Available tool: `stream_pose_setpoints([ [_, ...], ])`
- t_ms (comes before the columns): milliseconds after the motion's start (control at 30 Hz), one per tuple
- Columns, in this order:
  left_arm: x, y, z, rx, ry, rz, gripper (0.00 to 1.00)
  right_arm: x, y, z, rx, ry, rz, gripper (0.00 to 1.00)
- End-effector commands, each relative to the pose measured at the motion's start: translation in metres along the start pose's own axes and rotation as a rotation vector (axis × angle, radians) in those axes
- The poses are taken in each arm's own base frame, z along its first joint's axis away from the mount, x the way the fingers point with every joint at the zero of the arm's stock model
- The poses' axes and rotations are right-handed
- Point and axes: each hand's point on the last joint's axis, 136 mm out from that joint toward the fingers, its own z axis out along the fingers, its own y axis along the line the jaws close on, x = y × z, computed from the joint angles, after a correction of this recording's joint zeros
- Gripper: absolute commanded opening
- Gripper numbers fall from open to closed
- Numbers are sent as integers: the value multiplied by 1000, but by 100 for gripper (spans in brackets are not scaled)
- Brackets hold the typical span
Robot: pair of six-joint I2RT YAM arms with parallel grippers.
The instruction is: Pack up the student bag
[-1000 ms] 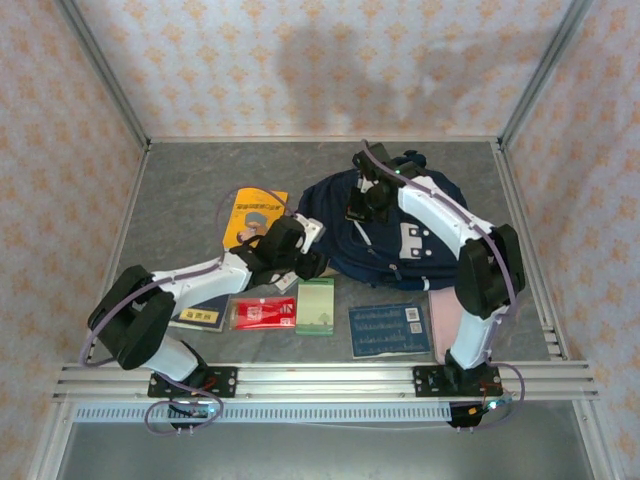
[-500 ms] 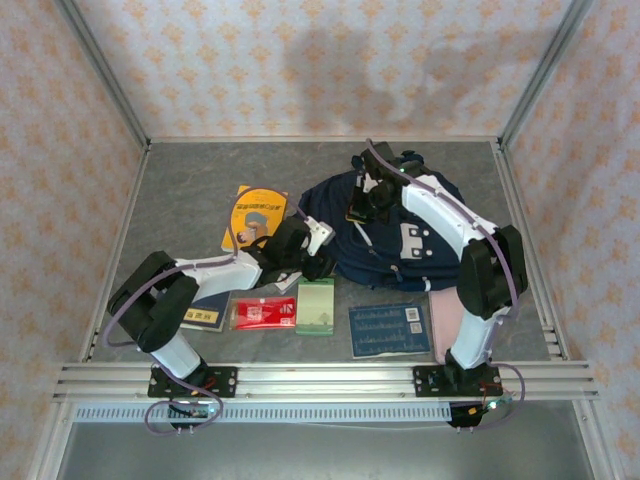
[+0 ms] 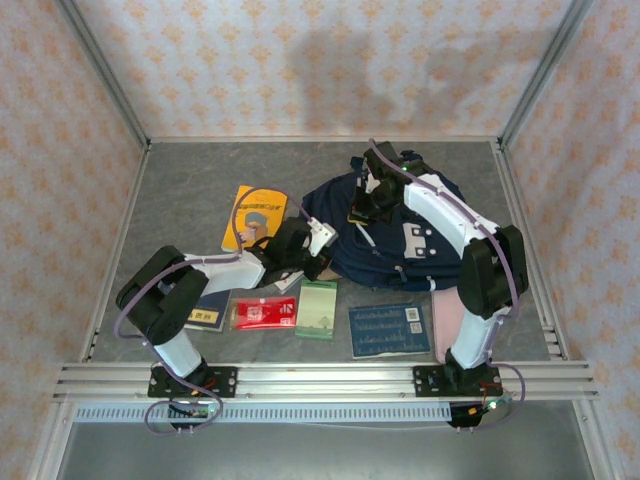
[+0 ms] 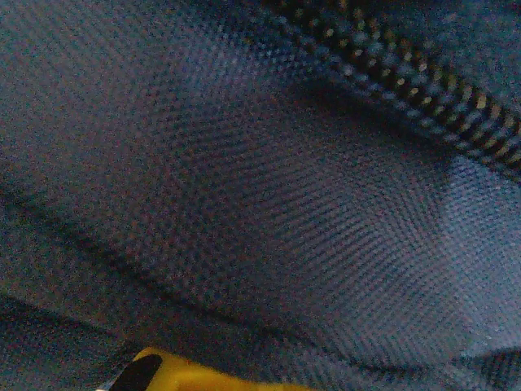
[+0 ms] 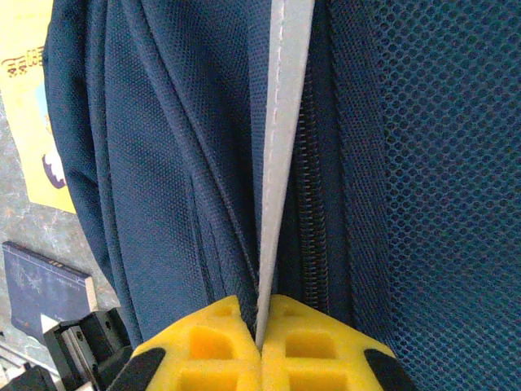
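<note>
Item: student bag, dark navy fabric with a white buckled front patch, lying slumped at the centre-right rear of the worktop.

Around it: yellow book just left of the bag. In a row in front are a dark booklet, red packet, green notepad, blue printed card and pink item.

Surface: grey, stone-mottled, edged with aluminium rails.

Room: walls papered in pale pink with an orange motif.

Right arm: rises from its base, elbow high, forearm reaching back over the bag. Right pincer is closed tight on a pale strip of the bag beside its zip, yellow fingers meeting on it.

Left arm: folded low, forearm running right to the bag's left edge. Left pincer is closed and pressed against navy weave. Whether it pinches any fabric cannot be told.
</note>
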Motion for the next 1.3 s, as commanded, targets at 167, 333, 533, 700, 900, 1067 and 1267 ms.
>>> stream_pose_setpoints([
  [167,-8,4,-15,-55,-8,25,0,0,7,-17,-1,-10,-43,0],
  [333,-11,27,-21,-146,-7,-20,0,0,4,-20,20,-14,-79,0],
  [533,-19,44,-28,-194,-17,-44,0,3,-1,-25,49,-12,-133,0],
  [700,-28,56,-34,-214,-37,-74,0,4,-13,-28,118,-14,-191,0],
  [900,-30,63,-33,-210,-20,-86,0,7,-11,-25,127,-13,-229,0],
  [1067,-40,51,-37,-144,-42,-119,0,-6,-16,-33,208,-70,-200,39],
  [1267,-55,30,-48,-94,-78,-168,0,-3,-34,-81,298,-227,-20,58],
])
